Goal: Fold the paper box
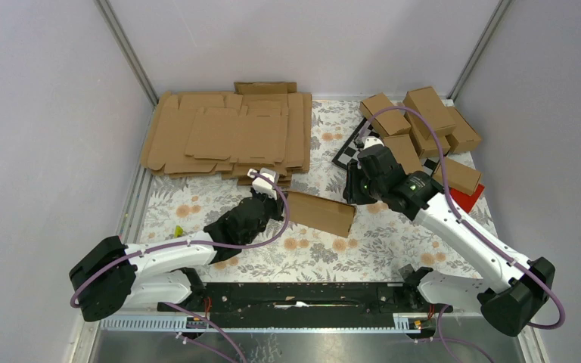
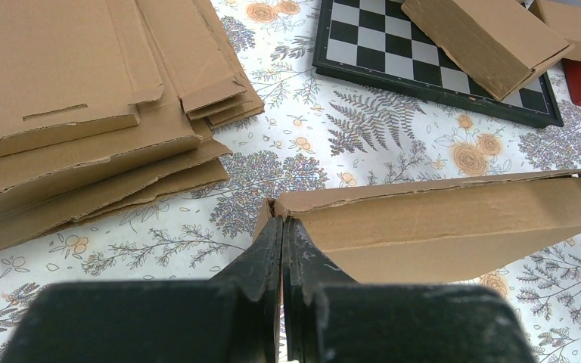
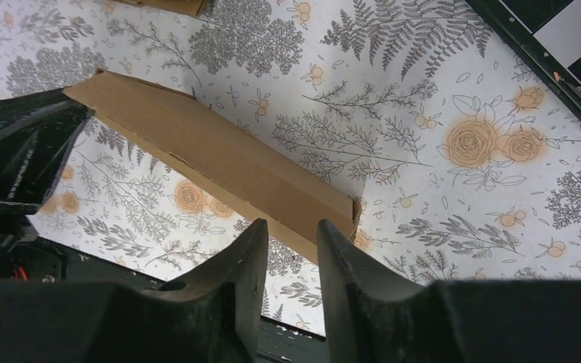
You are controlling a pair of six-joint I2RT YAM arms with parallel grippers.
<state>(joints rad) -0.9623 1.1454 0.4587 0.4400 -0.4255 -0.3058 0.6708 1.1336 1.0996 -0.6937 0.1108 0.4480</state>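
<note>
The paper box (image 1: pixel 319 213) is a brown carton folded into a long brick shape, held up above the middle of the floral cloth. My left gripper (image 1: pixel 274 198) is shut on its left end; in the left wrist view the jaws (image 2: pixel 282 221) press together at the end corner of the box (image 2: pixel 454 227). My right gripper (image 1: pixel 354 195) hovers at the box's right end. In the right wrist view its fingers (image 3: pixel 293 227) stand apart with nothing between them, and the box (image 3: pixel 227 162) lies just beyond the tips.
A thick pile of flat cardboard blanks (image 1: pixel 227 134) fills the back left. Several finished cartons (image 1: pixel 424 121) sit at the back right, near a chessboard (image 1: pixel 350 149) and a red block (image 1: pixel 475 198). Grey walls close in both sides.
</note>
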